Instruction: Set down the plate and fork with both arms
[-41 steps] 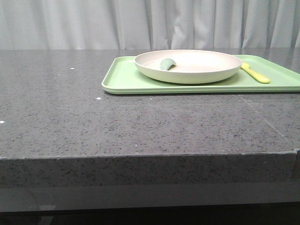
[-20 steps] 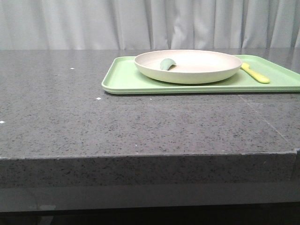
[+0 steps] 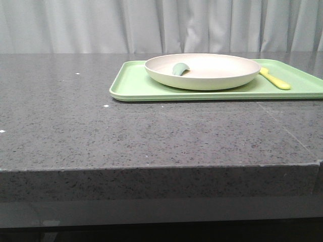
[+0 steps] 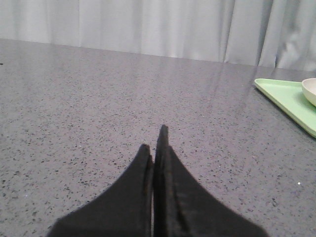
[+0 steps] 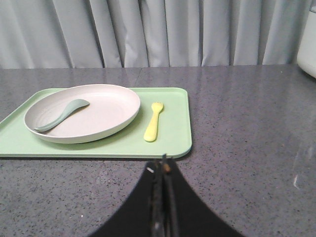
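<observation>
The cream-white plate (image 3: 203,70) sits on a light green tray (image 3: 132,85) at the back right of the dark table; it also shows in the right wrist view (image 5: 83,112). A muted green spoon-like piece (image 5: 61,114) lies in the plate. The pale yellow fork (image 5: 153,121) lies on the tray right of the plate, also in the front view (image 3: 275,78). My left gripper (image 4: 154,140) is shut and empty over bare table, left of the tray (image 4: 286,101). My right gripper (image 5: 163,165) is shut and empty just in front of the tray's near edge. Neither arm shows in the front view.
A pale curtain (image 3: 161,25) hangs behind the table. The table's front edge (image 3: 161,169) runs across the front view. A white object (image 5: 308,44) stands at the far right in the right wrist view.
</observation>
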